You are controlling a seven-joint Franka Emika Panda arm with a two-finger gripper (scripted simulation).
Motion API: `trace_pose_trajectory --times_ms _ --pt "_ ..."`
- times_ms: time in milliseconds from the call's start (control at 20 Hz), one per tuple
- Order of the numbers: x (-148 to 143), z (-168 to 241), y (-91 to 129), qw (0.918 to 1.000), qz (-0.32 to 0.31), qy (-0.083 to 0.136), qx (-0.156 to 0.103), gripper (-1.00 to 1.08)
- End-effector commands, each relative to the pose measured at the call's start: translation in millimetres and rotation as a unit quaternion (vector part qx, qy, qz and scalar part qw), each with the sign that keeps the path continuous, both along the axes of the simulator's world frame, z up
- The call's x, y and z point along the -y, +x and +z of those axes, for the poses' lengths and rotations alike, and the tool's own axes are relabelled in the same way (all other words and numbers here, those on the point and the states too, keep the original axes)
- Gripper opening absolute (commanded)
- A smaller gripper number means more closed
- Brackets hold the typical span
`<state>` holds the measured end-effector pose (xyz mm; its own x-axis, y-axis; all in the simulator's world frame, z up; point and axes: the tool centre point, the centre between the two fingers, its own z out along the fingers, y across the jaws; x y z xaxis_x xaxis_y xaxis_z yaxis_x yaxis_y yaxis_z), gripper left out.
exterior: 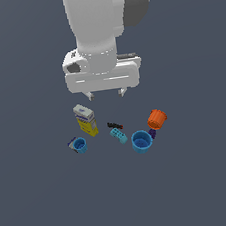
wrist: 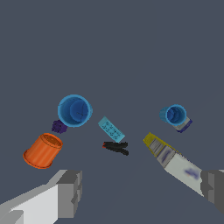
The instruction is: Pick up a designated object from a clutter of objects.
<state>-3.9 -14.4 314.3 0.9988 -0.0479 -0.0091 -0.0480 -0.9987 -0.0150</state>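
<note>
The small round blue cup with a thick rim (exterior: 80, 145) stands mouth-up on the dark grey worktop (exterior: 41, 205) at the end of the clutter toward the exterior view's left, with a purplish-white bit against its side; no edge or corner of the worktop shows, so it can be placed only by its neighbours. Just beside it is the yellow-and-white box (exterior: 85, 120), close enough that a finger coming down on that side could catch it. Further toward the exterior view's right lie the thin black-and-red stick (exterior: 114, 125) and the light-blue studded brick (exterior: 118, 135), then the wider blue cup (exterior: 141, 141) with the tipped orange cup (exterior: 156, 119) close beside it and a small dark purple piece (exterior: 152, 134) between the two. The white gripper (exterior: 105, 94) hangs well above the clutter with its jaws spread wide and nothing between them, roughly over the box and stick, not over the small cup. My judgement is that it is poised high so it can shift across and descend.
</note>
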Motion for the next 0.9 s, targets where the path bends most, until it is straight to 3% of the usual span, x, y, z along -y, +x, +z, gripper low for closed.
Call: trace_pose_trajectory --times_ms 0,450,850 --pt "0.0 0.0 0.0 1.0 0.0 0.0 0.0 1.0" --pt "20.2 10.5 3.4 0.9993 -0.032 -0.001 0.017 1.0" --pt "22.8 6.4 5.0 0.9995 -0.025 -0.001 0.017 1.0"
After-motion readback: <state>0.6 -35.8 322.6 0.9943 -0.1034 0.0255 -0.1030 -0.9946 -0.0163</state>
